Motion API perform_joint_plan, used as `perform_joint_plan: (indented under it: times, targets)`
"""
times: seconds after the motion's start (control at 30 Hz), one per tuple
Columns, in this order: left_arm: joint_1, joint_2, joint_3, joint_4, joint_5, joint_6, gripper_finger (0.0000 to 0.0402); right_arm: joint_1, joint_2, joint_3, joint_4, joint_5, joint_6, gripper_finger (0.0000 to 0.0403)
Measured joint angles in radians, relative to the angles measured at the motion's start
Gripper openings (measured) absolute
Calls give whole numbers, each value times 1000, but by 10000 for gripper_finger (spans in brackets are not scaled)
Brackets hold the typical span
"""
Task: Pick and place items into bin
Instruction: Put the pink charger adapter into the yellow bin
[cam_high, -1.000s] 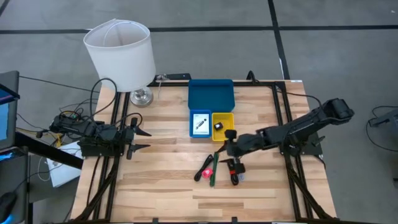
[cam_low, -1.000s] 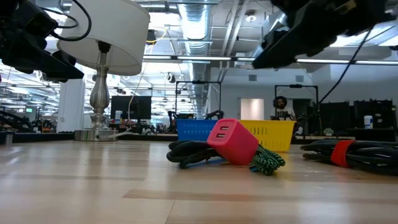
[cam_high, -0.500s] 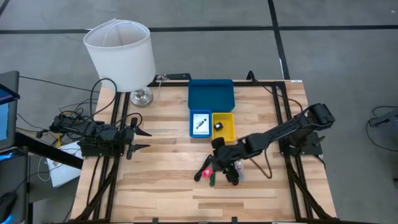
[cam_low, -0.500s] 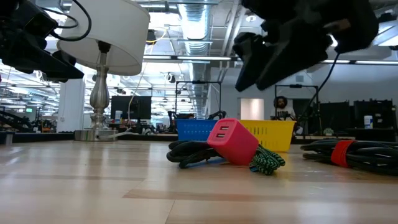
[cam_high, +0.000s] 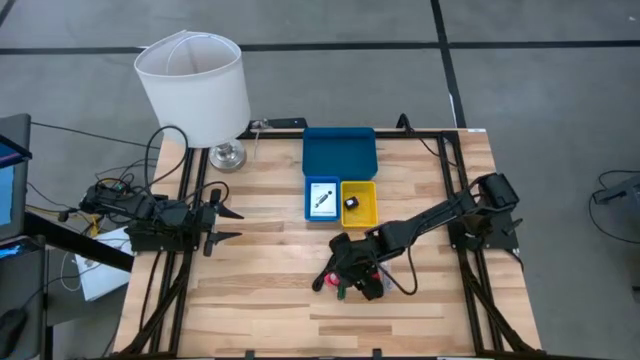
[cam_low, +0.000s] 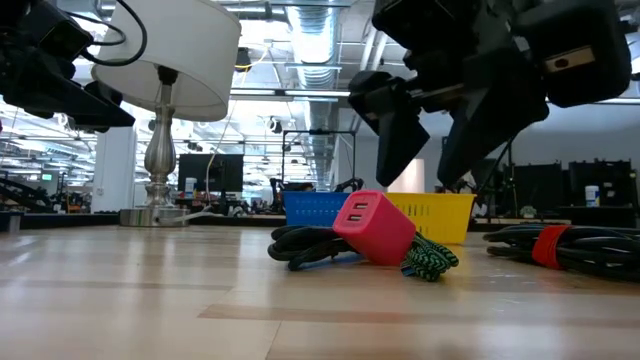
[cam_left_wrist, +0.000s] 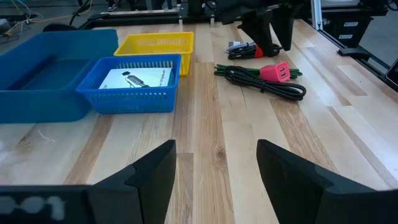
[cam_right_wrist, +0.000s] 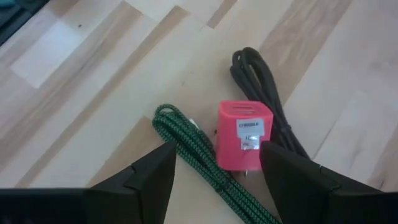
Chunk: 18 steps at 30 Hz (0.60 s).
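A red charger block (cam_right_wrist: 244, 143) lies on the wooden table with a green braided cable (cam_right_wrist: 189, 149) on one side of it and a black cable (cam_right_wrist: 264, 87) on the other. My right gripper (cam_low: 430, 160) hangs open just above the block (cam_low: 373, 228), fingers pointing down, touching nothing. In the high view it is near the table's middle (cam_high: 345, 270). The bin stands beyond it: a wide blue tray (cam_high: 339, 152), a small blue tray (cam_high: 321, 199) holding a white card, and a yellow tray (cam_high: 358, 201) holding a small dark piece. My left gripper (cam_high: 225, 225) waits open at the table's left edge.
A black cable bundle with a red tie (cam_low: 560, 248) lies on the table to the right of the charger. A white lampshade on a metal stand (cam_high: 195, 85) is at the far left corner. Bare wood stretches between the left gripper and the cables (cam_left_wrist: 211, 124).
My right gripper has moved from near the yellow tray toward the table's near edge and a little left, and has come down over the red charger and cables. The items on the table have stayed where they were.
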Motion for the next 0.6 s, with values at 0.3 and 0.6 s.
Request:
perform_joint_plan:
  times: [0.3, 0.6]
  targets:
    - [0, 0, 0, 0, 0, 0, 212, -10, 0, 0, 26, -8, -41, 231]
    - [0, 0, 0, 0, 0, 0, 212, -10, 0, 0, 47, -8, -65, 231]
